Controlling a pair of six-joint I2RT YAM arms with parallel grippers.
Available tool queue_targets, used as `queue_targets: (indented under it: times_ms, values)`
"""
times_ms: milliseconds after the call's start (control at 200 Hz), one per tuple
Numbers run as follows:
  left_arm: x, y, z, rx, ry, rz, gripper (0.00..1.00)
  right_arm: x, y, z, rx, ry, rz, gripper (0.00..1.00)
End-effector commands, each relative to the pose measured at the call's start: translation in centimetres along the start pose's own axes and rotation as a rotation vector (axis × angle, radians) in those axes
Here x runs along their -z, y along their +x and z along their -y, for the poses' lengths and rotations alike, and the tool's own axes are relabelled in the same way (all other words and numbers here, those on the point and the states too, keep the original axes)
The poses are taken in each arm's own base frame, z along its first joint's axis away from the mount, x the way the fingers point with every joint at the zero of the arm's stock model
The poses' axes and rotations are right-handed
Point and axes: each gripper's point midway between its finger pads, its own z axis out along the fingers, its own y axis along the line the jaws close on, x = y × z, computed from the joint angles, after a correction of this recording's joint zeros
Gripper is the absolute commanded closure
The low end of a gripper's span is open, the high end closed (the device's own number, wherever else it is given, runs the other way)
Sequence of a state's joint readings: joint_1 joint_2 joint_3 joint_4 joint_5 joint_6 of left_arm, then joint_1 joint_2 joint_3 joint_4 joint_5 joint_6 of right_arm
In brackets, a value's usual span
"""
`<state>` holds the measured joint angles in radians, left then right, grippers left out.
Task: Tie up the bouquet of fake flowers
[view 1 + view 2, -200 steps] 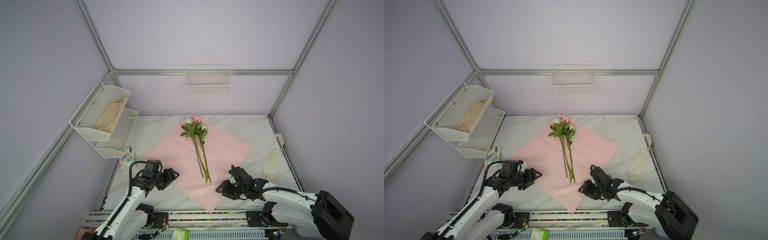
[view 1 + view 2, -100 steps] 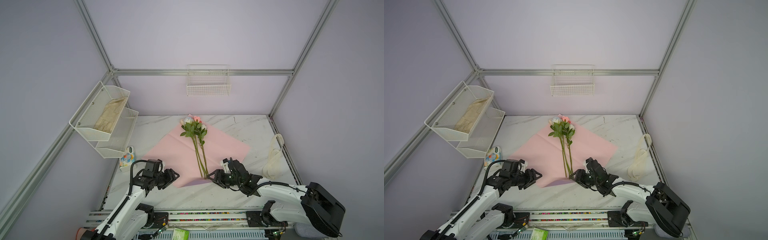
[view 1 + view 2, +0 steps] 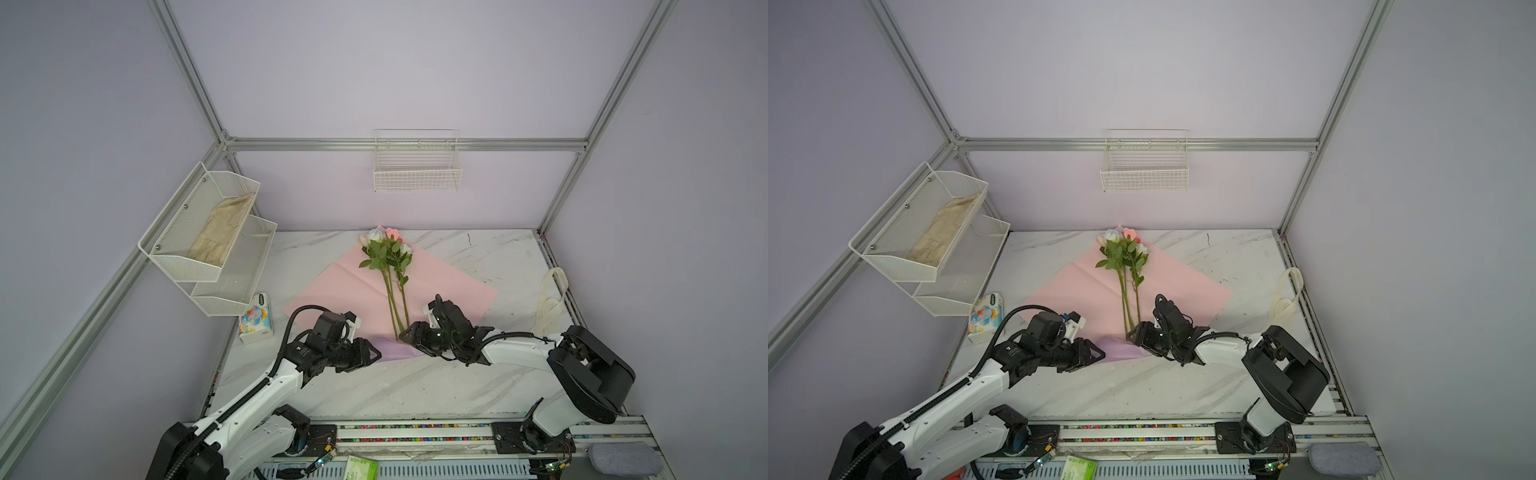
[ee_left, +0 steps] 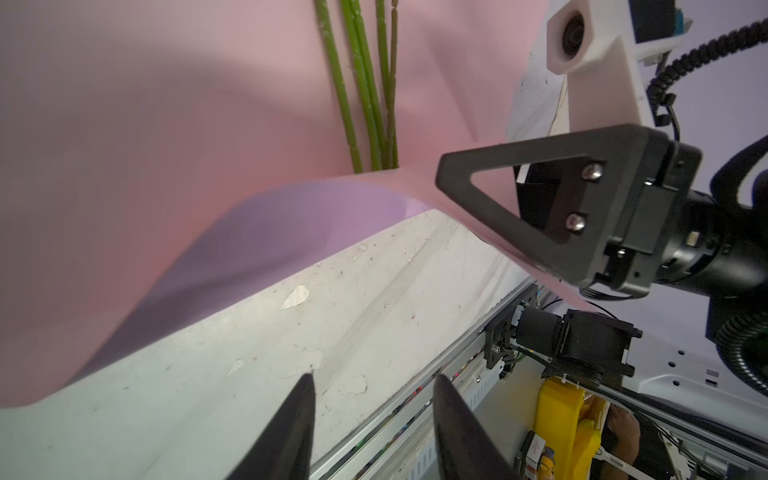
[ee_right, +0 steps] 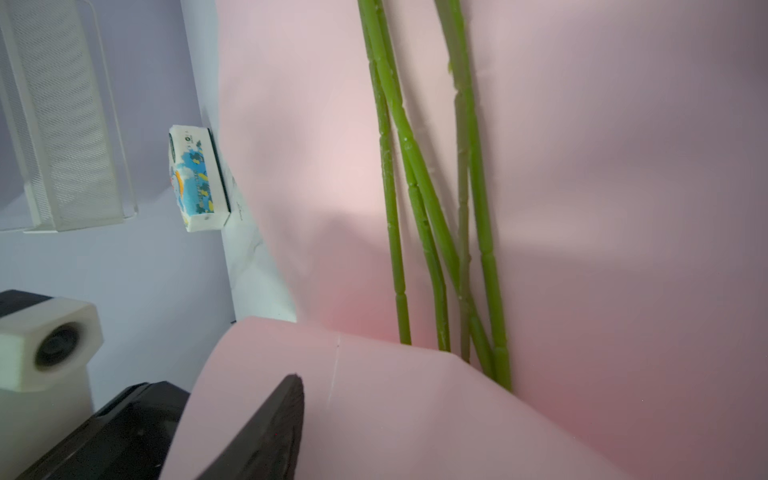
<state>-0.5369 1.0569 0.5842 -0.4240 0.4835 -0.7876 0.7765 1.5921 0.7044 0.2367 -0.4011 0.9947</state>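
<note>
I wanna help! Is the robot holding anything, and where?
Folded-up corner of the pink paper sits between the right fingers; gripped or not, unclear. Left fingers empty.

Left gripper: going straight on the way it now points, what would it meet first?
Probably the folded-up lilac underside of the pink paper sheet, just ahead of the left gripper, though depth is unclear.

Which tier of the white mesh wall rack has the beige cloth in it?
The upper tier; the beige cloth lies in it, while the lower tier shows none.

Bouquet (image 3: 386,257) stem ends hidden under folded paper (image 3: 392,351), blooms cut off in both wrist views
</note>
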Motion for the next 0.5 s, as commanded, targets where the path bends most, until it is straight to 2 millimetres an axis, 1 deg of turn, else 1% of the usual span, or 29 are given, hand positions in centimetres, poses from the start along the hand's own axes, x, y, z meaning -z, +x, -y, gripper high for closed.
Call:
queue_targets:
  times_ms: [0, 50, 105, 210, 285, 425, 495]
  values:
    - [0.0, -3.7, 4.3, -0.126, 0.065, 0.089, 0.53, 0.2, -0.2, 0.1, 0.023, 0.032, -0.016, 0.35]
    - [-0.7, -4.0, 4.2, -0.14, 0.045, 0.083, 0.53, 0.3, -0.5, -0.1, 0.02, 0.027, -0.01, 0.35]
    - [-1.4, -4.4, 3.6, -0.14, 0.008, 0.088, 0.53, 0.6, -0.8, -0.2, 0.014, 0.022, -0.002, 0.34]
    - [-2.1, -5.4, 2.8, -0.124, -0.029, 0.114, 0.53, 1.2, -1.6, -0.5, 0.015, 0.023, 0.013, 0.34]
    - [-2.7, -5.6, 1.1, -0.086, -0.094, 0.125, 0.53, 1.9, -2.2, -0.6, 0.017, 0.034, 0.03, 0.33]
    - [-4.1, -4.8, -1.9, -0.015, -0.178, 0.106, 0.55, 3.3, -3.3, -1.1, 0.041, 0.054, 0.08, 0.32]
    - [-4.5, -4.5, -2.8, 0.009, -0.203, 0.103, 0.57, 3.9, -3.6, -1.5, 0.065, 0.066, 0.097, 0.3]
